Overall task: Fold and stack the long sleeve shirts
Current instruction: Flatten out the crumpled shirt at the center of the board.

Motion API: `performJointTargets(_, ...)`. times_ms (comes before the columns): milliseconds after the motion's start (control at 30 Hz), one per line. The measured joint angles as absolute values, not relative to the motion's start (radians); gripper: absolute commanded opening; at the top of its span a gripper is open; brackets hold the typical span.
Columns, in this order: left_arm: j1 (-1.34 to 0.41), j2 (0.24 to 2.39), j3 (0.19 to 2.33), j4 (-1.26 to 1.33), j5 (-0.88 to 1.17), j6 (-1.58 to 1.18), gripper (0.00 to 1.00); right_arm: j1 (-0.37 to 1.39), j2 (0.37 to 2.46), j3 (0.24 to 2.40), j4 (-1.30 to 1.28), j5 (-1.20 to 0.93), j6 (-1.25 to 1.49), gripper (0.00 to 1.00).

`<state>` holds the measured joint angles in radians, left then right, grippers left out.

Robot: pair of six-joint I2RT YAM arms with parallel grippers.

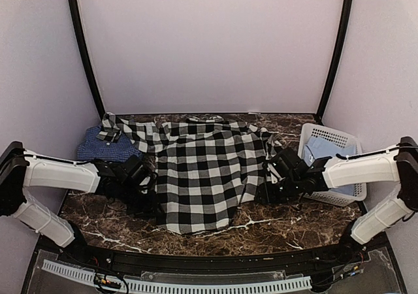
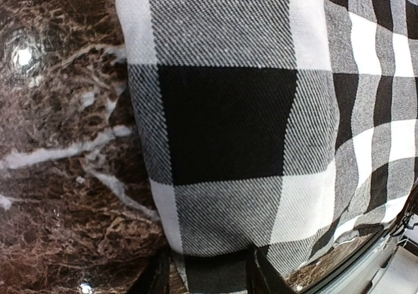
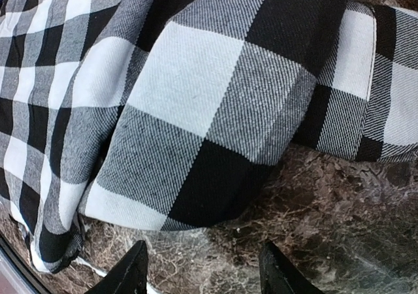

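Observation:
The black-and-white checked long sleeve shirt lies spread flat across the middle of the marble table, collar at the far side. A dark blue fine-checked shirt lies bunched at the far left, partly under a checked sleeve. My left gripper is low at the checked shirt's left edge. In the left wrist view a folded edge of the shirt runs between the parted fingers of this gripper. My right gripper stands at the shirt's right edge. In the right wrist view this gripper is open over bare marble, just short of the cloth.
A white slotted plastic basket stands at the right behind my right arm, with light blue cloth inside. Dark marble table shows in front of the shirt. Black frame posts and pale walls close the back and sides.

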<state>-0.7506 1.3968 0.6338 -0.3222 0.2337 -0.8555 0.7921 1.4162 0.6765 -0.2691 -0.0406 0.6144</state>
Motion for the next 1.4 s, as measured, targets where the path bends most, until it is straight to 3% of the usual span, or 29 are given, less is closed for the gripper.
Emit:
performJointTargets(167, -0.751, 1.402, 0.634, -0.309, 0.212, -0.868, 0.28, 0.792, 1.461, 0.653, -0.186, -0.029, 0.656, 0.51)
performJointTargets(300, -0.751, 1.406, 0.634, -0.308, 0.189, -0.876, 0.11, 0.792, 1.481, 0.649, -0.140, -0.016, 0.684, 0.43)
performJointTargets(433, -0.751, 1.406, 0.634, -0.309, 0.161, -0.879, 0.01, 0.792, 1.492, 0.649, -0.105, 0.004, 0.703, 0.28)
performJointTargets(633, -0.751, 1.404, 0.634, -0.316, 0.118, -0.884, 0.00, 0.793, 1.513, 0.649, -0.084, 0.008, 0.724, 0.00)
performJointTargets(1000, -0.741, 1.313, 0.641, -0.413, 0.008, -0.876, 0.00, 0.792, 1.518, 0.736, -0.206, 0.013, 0.691, 0.00)
performJointTargets(1400, -0.617, 1.157, 0.682, -0.570, -0.054, -0.806, 0.00, 0.792, 1.465, 0.965, -0.604, 0.001, 0.515, 0.00)
